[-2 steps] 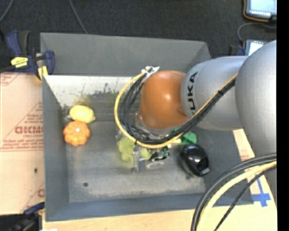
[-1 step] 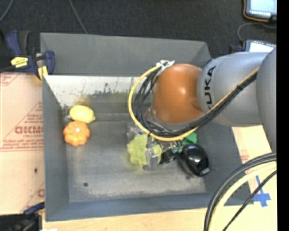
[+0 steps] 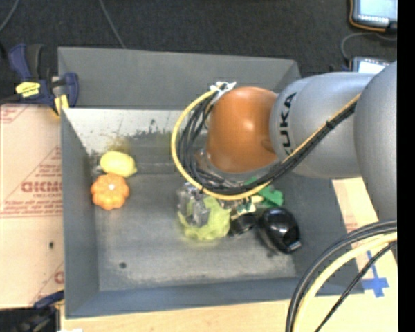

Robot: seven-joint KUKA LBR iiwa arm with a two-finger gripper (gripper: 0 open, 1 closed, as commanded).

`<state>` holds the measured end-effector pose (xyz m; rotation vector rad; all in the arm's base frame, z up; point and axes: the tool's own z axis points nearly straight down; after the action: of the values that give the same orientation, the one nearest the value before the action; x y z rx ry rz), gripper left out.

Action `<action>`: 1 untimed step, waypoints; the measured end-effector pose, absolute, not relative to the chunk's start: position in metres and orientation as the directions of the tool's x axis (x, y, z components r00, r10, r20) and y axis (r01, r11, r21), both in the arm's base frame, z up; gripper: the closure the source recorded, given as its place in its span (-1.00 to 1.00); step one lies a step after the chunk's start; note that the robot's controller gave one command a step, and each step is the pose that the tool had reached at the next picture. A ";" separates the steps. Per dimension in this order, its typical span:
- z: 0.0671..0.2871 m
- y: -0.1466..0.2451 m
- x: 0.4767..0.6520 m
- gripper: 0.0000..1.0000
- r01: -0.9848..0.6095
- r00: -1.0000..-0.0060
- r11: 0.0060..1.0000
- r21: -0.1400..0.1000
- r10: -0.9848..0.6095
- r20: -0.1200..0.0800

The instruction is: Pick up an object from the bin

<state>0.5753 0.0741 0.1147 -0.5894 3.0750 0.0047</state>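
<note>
The arm (image 3: pixel 332 126) reaches in from the right, its round orange cover (image 3: pixel 241 128) and a loop of cables (image 3: pixel 183 151) hanging over the middle of the bin (image 3: pixel 194 282). Below the cover the gripper (image 3: pixel 194 208) sits low on the bin floor, right against a yellow-green lump (image 3: pixel 211 225) that may be something soft and fuzzy. The lump lies near the middle of the floor, a little toward the front. The gripper touches or overlaps its left upper edge, but from here I cannot tell whether the gripper is open or closed, or whether it has hold of anything.

Just right of the lump lies a rounded black thing (image 3: pixel 282 229), and a small green piece (image 3: pixel 270 198) peeks out behind it. Well apart, by the left wall, a lemon (image 3: pixel 117 163) and a small orange pumpkin (image 3: pixel 110 191) rest touching each other.
</note>
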 end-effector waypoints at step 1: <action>0.109 0.077 0.576 1.00 -0.377 -0.926 0.926 0.002 -0.377 -0.010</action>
<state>0.5762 0.0773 0.1089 -0.6008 3.0737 0.0062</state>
